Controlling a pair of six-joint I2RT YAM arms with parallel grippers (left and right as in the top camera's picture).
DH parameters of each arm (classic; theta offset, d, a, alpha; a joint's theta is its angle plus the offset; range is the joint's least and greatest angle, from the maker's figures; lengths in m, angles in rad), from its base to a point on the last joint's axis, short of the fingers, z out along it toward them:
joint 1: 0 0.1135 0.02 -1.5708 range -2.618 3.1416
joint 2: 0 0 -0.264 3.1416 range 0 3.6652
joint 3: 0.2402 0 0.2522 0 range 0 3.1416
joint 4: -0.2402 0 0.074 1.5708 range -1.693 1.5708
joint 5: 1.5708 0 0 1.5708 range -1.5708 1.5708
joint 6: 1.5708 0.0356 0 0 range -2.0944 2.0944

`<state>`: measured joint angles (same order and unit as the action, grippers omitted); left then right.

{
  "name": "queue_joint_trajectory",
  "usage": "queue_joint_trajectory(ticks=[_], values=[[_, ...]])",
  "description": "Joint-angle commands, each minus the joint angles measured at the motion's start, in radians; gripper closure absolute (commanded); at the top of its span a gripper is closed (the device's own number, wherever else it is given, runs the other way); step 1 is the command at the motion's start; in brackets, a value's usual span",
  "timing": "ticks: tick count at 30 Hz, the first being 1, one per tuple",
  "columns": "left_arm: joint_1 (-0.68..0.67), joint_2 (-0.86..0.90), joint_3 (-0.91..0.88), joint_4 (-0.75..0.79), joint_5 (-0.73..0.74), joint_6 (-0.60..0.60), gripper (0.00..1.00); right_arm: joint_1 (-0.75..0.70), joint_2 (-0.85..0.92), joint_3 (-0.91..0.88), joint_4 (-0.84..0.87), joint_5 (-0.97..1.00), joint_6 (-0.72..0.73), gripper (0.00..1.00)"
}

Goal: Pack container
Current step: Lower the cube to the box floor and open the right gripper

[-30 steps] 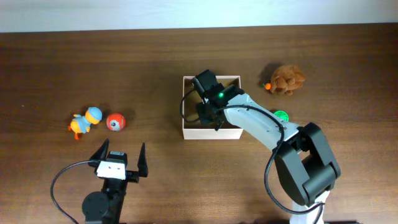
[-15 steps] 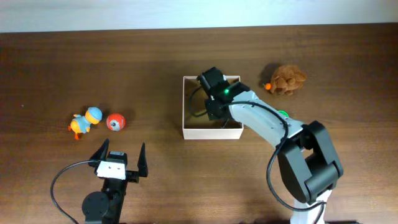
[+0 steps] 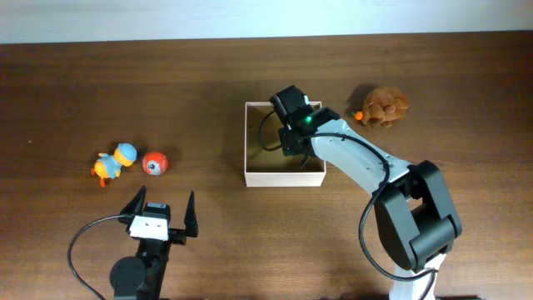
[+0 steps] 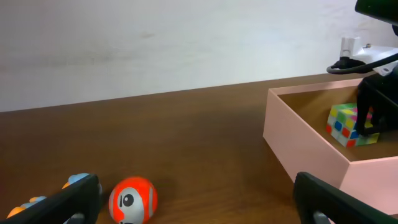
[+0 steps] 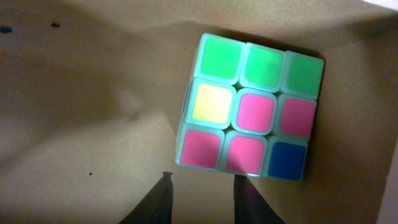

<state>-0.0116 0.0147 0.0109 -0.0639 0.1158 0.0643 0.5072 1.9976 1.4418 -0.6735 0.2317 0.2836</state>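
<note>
The container (image 3: 246,142) is a shallow white box with a tan floor (image 5: 93,124), standing mid-table; the left wrist view shows its pale wall (image 4: 298,146). A multicoloured puzzle cube (image 5: 249,134) lies on that floor near a corner, and it also shows from the side (image 4: 351,123). My right gripper (image 3: 291,143) hangs inside the box just short of the cube, its two dark fingers slightly apart with nothing between them (image 5: 202,180). The arm hides the cube from overhead. My left gripper (image 3: 158,212) rests wide open and empty near the front edge (image 4: 202,205).
An orange-and-white ball (image 3: 155,162) and a blue-and-orange duck toy (image 3: 112,162) lie at the left, the ball (image 4: 132,199) just ahead of my left fingers. A brown plush animal (image 3: 383,107) sits right of the box.
My right gripper has shifted to the right and slightly back over the container. The left arm and the toys have not moved.
</note>
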Motion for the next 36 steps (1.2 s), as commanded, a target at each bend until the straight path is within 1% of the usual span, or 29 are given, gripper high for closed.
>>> queue_joint_trajectory(ticks=[1,6,14,23,36], values=[[0.006,-0.009,-0.002,-0.005,0.0,0.019,0.01,0.003,0.003,0.015,-0.005,0.004,-0.022,0.73],[0.006,-0.009,-0.002,-0.005,0.0,0.019,0.01,0.034,0.003,0.015,-0.01,-0.048,-0.064,0.73],[0.006,-0.009,-0.002,-0.005,0.0,0.019,0.01,0.088,0.003,0.015,0.037,-0.045,-0.098,0.72],[0.006,-0.009,-0.002,-0.005,0.0,0.019,0.01,0.074,0.003,0.015,0.137,-0.036,-0.143,0.72],[0.006,-0.009,-0.002,-0.005,0.0,0.019,0.01,0.047,0.003,0.015,0.139,-0.013,-0.15,0.72]])
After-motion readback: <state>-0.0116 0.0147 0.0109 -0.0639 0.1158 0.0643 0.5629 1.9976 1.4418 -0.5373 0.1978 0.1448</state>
